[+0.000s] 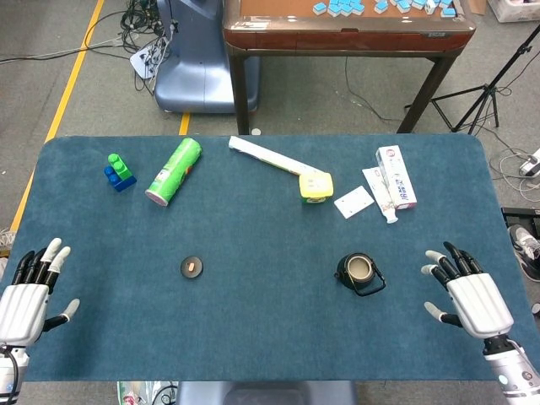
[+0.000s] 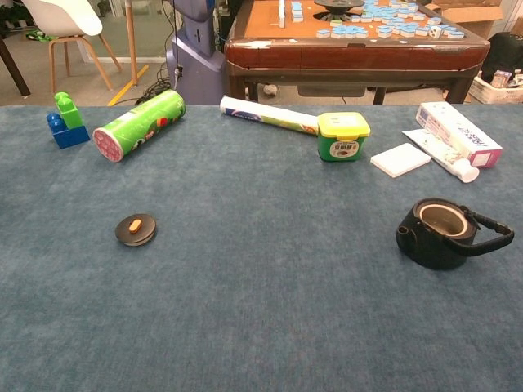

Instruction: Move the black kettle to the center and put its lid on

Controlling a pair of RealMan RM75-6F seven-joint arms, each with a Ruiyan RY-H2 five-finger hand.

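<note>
The black kettle (image 1: 359, 272) (image 2: 442, 232) stands upright on the right half of the blue table, its mouth uncovered and its handle lying to the right. Its round black lid (image 1: 191, 267) (image 2: 136, 228), with an orange knob, lies flat on the left half, far from the kettle. My right hand (image 1: 468, 293) hovers at the table's right edge, fingers spread, holding nothing, a short way right of the kettle. At the near left corner my left hand (image 1: 25, 297) is likewise spread and empty. Neither hand shows in the chest view.
Along the far side lie green and blue blocks (image 1: 119, 171), a green can (image 1: 175, 170) on its side, a white tube (image 1: 264, 155), a yellow-green tub (image 1: 315, 187), a white card (image 1: 353, 202) and a toothpaste tube and box. A wooden table (image 1: 346, 25) stands beyond.
</note>
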